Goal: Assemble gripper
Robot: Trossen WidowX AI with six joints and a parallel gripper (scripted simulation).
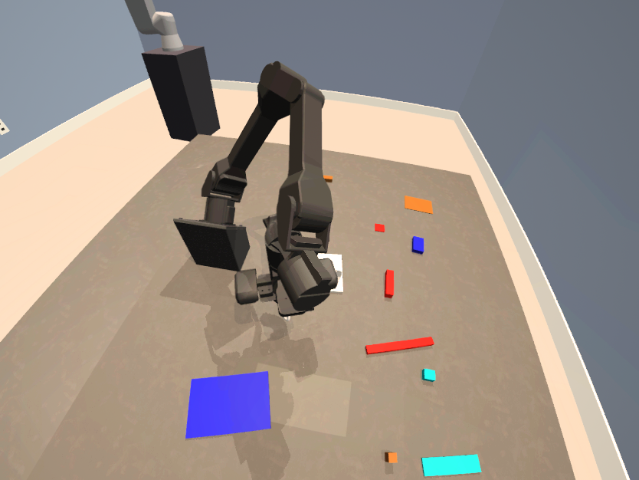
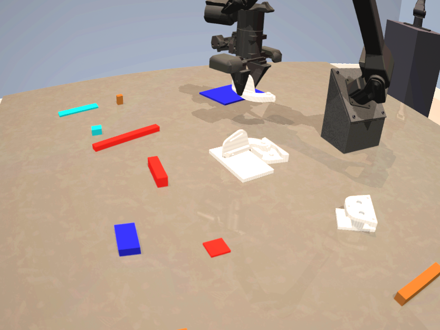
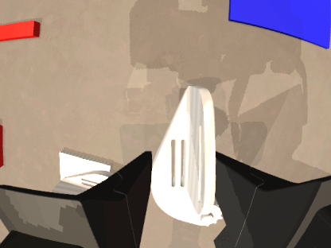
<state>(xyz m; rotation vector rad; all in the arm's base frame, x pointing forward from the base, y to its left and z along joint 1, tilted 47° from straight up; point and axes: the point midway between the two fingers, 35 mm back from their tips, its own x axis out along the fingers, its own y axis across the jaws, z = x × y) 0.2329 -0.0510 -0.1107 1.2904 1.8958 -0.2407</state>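
We see even, fairly bright light, with overlapping soft-toned shadows across the counter (image 1: 330,330) (image 2: 184,199) (image 3: 79,87). The white parts (image 2: 245,163) (image 3: 183,159) glare, their surface detail washed out in the wrist view. The black arm (image 1: 306,134) (image 2: 369,31) looks dim from above; edges stay sharp.
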